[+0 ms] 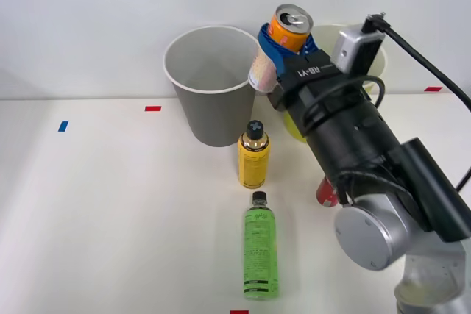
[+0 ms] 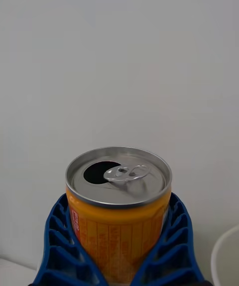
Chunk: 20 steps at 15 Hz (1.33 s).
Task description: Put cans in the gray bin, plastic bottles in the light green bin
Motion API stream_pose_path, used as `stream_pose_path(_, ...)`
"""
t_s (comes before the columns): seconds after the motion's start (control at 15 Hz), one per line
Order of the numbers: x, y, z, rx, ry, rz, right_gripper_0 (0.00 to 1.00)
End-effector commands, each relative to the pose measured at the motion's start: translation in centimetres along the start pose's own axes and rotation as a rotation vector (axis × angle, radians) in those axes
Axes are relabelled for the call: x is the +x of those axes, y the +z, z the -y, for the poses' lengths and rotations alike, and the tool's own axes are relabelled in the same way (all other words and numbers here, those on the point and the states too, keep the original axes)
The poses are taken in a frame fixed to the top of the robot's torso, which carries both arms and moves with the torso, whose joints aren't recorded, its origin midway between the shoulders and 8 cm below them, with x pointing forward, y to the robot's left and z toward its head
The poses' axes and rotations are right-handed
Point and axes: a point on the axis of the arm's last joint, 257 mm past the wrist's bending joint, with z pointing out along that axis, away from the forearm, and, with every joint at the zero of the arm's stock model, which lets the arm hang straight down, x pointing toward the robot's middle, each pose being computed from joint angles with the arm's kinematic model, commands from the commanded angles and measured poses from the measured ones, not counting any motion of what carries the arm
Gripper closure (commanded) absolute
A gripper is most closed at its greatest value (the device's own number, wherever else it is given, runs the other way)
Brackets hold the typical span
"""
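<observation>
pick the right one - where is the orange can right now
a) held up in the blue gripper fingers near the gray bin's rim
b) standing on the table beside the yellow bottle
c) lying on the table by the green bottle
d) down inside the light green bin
a: the orange can sits clamped in the right gripper, raised off the table beside the rim of the gray bin.

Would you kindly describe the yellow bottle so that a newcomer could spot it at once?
Start at the gray bin at the back of the white table. Just in front of it, toward its right side, stands the yellow bottle, upright with a dark cap. Unlike the green bottle lying nearer, it is shorter and standing.
</observation>
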Motion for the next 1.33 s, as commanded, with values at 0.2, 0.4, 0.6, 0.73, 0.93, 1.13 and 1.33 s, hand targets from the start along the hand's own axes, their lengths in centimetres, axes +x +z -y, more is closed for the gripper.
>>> stream_pose_path(0.2,1.4,7.6,-2.4,-0.049,0.023,0.028,1.0)
stream_pose_path(0.4,3.3,11.0,-2.6,-0.065,-0.003,0.014,1.0)
stream_pose_path(0.6,5.3,12.7,-2.6,-0.084,-0.047,-0.035,1.0)
stream_pose_path(0.73,6.7,14.0,-2.6,-0.098,-0.073,-0.071,1.0)
stream_pose_path(0.93,7.9,14.6,-3.0,-0.1,-0.066,-0.095,0.82)
stream_pose_path(1.13,8.1,14.6,-3.3,-0.105,-0.073,-0.098,0.0)
stream_pose_path(1.33,7.4,14.6,-3.3,-0.106,-0.085,-0.068,0.0)
